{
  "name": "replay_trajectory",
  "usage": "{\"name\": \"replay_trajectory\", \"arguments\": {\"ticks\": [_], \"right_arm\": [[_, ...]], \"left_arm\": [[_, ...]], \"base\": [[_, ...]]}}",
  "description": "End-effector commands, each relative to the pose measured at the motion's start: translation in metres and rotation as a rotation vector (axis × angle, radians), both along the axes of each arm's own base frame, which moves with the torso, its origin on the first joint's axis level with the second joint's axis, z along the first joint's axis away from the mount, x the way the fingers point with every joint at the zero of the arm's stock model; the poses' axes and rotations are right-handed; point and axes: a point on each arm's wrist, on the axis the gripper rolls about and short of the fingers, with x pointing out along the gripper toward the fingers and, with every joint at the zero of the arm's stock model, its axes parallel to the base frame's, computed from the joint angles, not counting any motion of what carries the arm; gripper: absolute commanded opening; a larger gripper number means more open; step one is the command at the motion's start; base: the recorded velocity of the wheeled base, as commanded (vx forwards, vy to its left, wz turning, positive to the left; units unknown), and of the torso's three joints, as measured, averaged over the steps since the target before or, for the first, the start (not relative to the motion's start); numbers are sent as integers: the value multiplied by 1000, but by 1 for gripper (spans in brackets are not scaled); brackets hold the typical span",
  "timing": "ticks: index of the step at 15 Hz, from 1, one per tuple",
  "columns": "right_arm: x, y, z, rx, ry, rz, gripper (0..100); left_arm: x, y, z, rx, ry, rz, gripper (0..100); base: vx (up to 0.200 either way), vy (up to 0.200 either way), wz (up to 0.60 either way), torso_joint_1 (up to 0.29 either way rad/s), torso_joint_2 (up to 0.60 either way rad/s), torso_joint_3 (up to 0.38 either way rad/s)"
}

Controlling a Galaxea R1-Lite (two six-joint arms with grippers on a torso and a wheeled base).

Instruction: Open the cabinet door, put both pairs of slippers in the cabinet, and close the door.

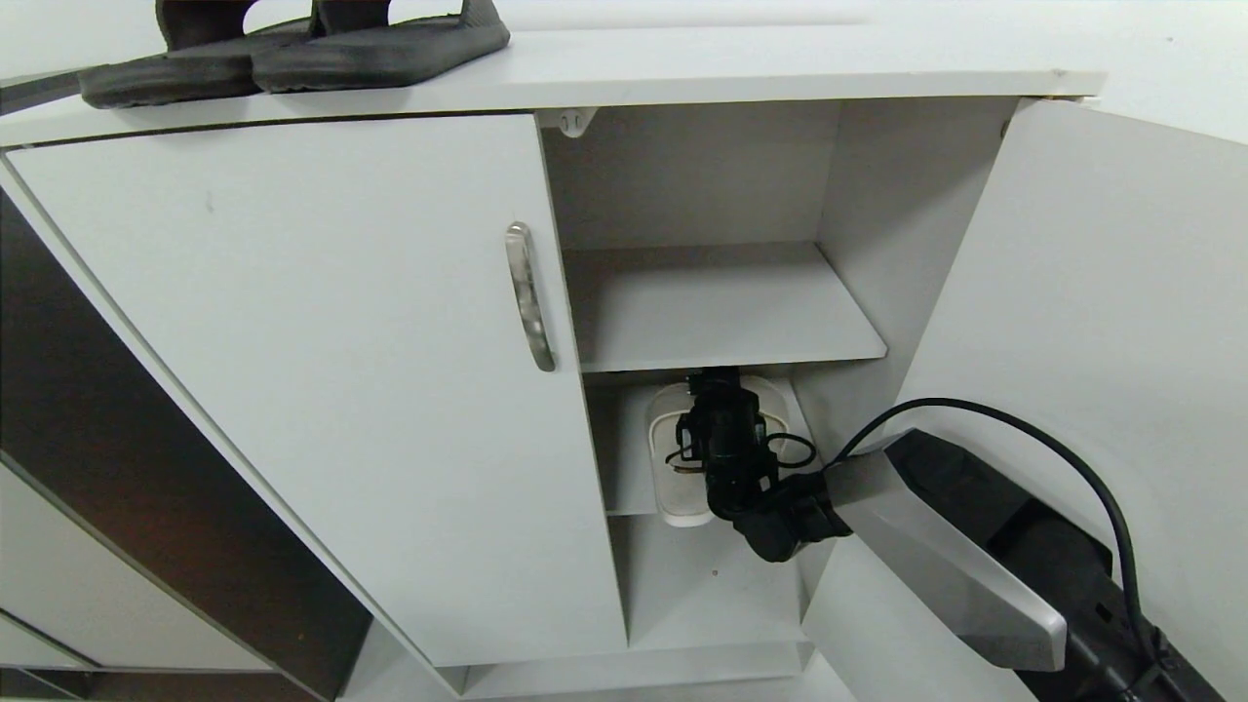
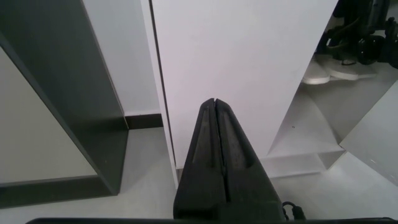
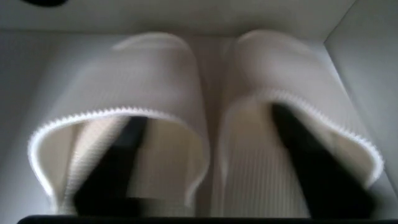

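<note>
A pair of white slippers (image 1: 680,487) (image 3: 155,81) lies side by side on the lower shelf of the cabinet (image 1: 624,73). My right gripper (image 1: 720,409) (image 3: 206,118) is reached in over them, open, with one dark finger (image 3: 118,162) inside each slipper's mouth and the inner walls between them. A pair of black slippers (image 1: 292,54) rests on the cabinet top at the left. The right door (image 1: 1102,322) stands swung open. My left gripper (image 2: 214,106) is shut and empty, low in front of the closed left door (image 2: 236,62).
The left door (image 1: 292,370) carries a metal handle (image 1: 529,297). An upper shelf (image 1: 717,312) is bare. A dark panel (image 2: 68,93) stands left of the cabinet, with floor (image 2: 143,162) below.
</note>
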Motion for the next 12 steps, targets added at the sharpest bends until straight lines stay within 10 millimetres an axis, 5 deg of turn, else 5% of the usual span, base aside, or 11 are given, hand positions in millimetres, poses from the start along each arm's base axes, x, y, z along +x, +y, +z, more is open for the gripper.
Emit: {"name": "replay_trajectory", "arguments": {"ticks": [1,7,12], "right_arm": [[-7,-2,6,-4,7,1,100],[-47,-4,39,-7,11,42,100],[-99,-12,29,-13,20,99,100]], "left_arm": [[0,0,0,1,1,0,0],[0,0,0,1,1,0,0],[0,0,0,1,1,0,0]], "base": [[0,0,0,0,0,0],[0,0,0,0,0,0],[0,0,0,0,0,0]]}}
